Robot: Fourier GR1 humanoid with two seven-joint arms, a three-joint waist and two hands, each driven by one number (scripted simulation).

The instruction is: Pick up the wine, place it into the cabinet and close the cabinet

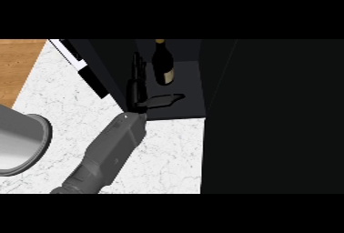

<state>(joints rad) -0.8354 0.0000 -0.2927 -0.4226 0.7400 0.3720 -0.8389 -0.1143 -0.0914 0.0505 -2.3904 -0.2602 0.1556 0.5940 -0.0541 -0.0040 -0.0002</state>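
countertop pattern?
White marble with grey veining on the countertop, clearest in the head view.

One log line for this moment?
dark wine bottle: upright inside black cabinet | left hand: open, beside bottle, not holding | right hand: not visible | cabinet: not closed

You see the wine [163, 63] standing upright inside the cabinet [188, 104], the left hand [139, 86] just to its left at the cabinet's opening, and the counter [168, 154] in front, below them.
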